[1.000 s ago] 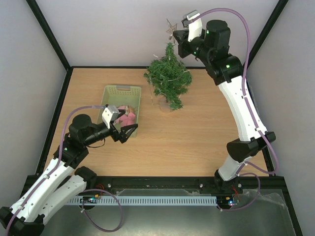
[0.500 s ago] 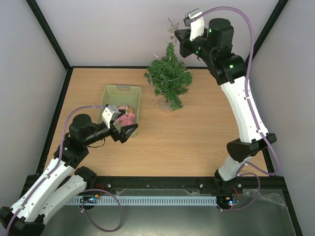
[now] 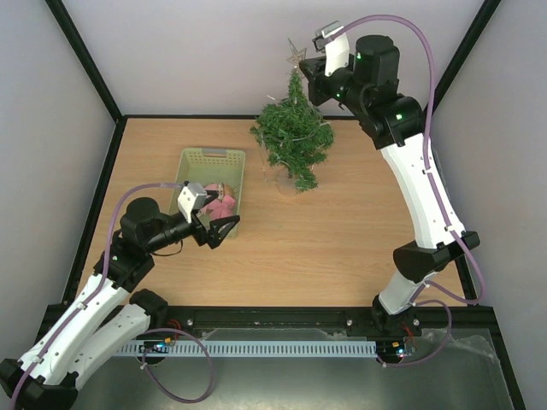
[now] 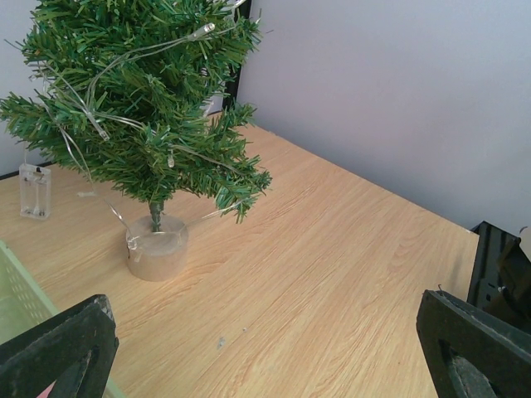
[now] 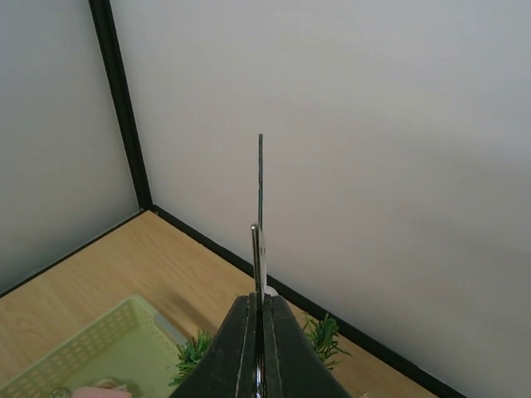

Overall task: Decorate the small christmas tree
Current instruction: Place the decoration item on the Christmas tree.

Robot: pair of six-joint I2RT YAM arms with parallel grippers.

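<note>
Lights (image 4: 199, 33) draped the bushy dark-green miniature tree (image 3: 293, 137); my right pincer (image 5: 261, 303) pinched what seemed a thin silver star (image 3: 297, 53) at its tip, not yet seated; my left pincer (image 3: 224, 229) gaped idle.

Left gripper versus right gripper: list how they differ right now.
The left gripper stands wide open and empty; the right gripper is shut on a thin star ornament. The left gripper sits low by the pale green basket; the right gripper is raised above the top of the small christmas tree. Both are black two-finger grippers.
</note>
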